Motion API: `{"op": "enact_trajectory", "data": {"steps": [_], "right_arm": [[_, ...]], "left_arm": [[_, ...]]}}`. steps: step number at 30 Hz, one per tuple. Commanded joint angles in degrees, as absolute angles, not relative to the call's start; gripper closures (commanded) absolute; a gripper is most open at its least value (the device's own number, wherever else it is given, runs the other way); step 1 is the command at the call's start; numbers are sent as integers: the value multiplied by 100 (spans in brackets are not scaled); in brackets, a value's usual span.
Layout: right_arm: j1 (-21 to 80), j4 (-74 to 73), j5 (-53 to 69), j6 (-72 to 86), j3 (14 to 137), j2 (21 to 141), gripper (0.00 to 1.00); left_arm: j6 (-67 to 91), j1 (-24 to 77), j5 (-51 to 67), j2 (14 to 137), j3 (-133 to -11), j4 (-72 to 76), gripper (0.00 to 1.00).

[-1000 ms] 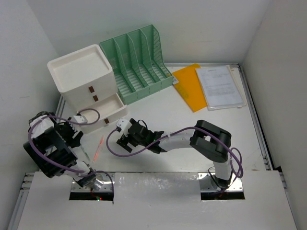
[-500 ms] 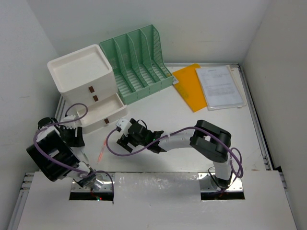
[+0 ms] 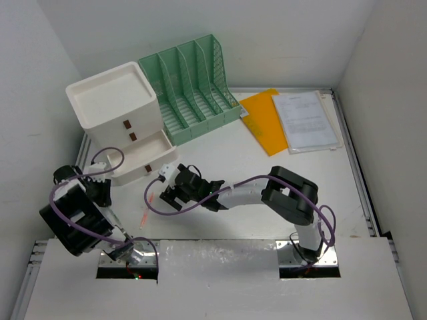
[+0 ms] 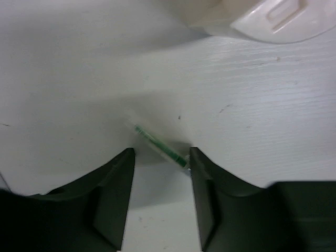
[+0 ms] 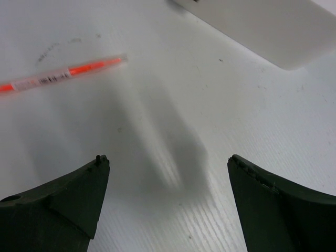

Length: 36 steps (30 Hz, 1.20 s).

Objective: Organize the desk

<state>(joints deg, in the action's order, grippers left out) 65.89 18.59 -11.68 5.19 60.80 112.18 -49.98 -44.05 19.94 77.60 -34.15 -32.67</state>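
Logging what my screens show.

1. Large flat matte white desk point(image 3: 247, 167) with silver metal rails. It lies under both arms and fills both wrist views.
2. Right gripper point(image 5: 168, 160). Its fingers are spread wide with nothing between them, low over the desk near the white plastic drawer box point(image 3: 117, 110).
3. Slim clear pen with an orange core point(image 5: 63, 76). It lies flat on the desk, ahead of the right gripper and off toward its left finger, apart from both fingertips. Its long axis runs nearly parallel to the line between the two fingers. I judge the wrist needs a turn and a reach forward and left before the jaws can close across the barrel. The right arm is the nearer one for it.
4. Left gripper point(image 4: 160, 155). Its fingers are partly parted, down at the desk surface beside the drawer box.
5. Thin clear pen with a green core point(image 4: 157, 143). It lies diagonally in that gap. Its near end may be against one finger, but I cannot tell in the shadow. I do not read it as pinched.
6. Far side: mint green plastic file rack point(image 3: 193, 80), orange folder point(image 3: 265, 123) and white printed sheets point(image 3: 305, 120).
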Motion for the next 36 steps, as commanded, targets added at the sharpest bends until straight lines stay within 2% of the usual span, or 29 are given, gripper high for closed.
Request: {"op": "enact_trajectory", "data": {"steps": [1,3,4,8,11,12,15,16,21,29,36], "right_arm": [[6671,1881,-635,396,6653,11443,11],[6723,1933,-168,290,6785,11540,11],[6732,1968,-97,360,6907,11618,12],[6759,1793,-70,632,7338,11830,16],[6820,1600,-499,1097,7383,11839,16],[6820,1530,-893,1673,7322,11813,16],[6881,1397,-1195,2686,7172,11777,22],[6925,1293,-1308,2794,7198,11803,23],[7216,800,-1889,2865,7628,12032,22],[7076,958,-1724,3250,7374,11927,19],[7066,773,-1870,3822,7498,12235,22]], "left_arm": [[-5221,-4605,1547,7910,-3085,-3366,60],[-5282,-4693,1591,8024,-3120,-3419,66],[-5308,-4763,1608,8077,-3146,-3445,72],[-5353,-4869,1670,8279,-3304,-3515,83],[-5361,-4922,1775,8446,-3401,-3586,89],[-5379,-4957,1801,8525,-3419,-3621,91],[-5414,-5010,1925,8648,-3498,-3691,95],[-5431,-5018,1942,8675,-3524,-3709,100],[-5598,-5027,2056,8622,-3515,-3823,100],[-5941,-5036,2759,7920,-4051,-4736,100],[-6266,-5045,3207,7524,-4841,-5755,100]]}}
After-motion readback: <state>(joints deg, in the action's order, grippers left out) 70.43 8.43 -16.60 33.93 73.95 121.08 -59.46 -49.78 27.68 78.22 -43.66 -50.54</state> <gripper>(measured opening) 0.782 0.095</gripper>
